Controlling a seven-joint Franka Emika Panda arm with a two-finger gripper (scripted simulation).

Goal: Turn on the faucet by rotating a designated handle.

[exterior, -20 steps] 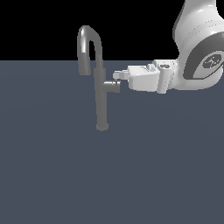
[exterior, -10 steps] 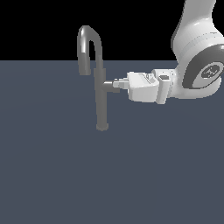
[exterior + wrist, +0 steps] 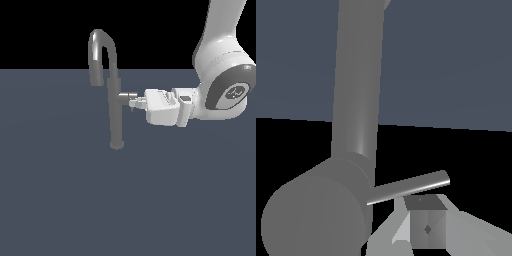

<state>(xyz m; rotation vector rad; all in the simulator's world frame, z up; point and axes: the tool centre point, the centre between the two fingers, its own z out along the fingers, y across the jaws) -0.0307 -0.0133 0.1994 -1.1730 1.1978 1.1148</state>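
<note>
The claw, fingers too close-set to tell whether spread or pinching, now sits lower and nearer, right at the tip of the handle, whose stub juts sideways toward it from the faucet, which stands upright on the worktop.

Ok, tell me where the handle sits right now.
In the exterior view, the handle juts from the faucet column toward that view's right, partway up, with the gripper right at its tip.
</note>
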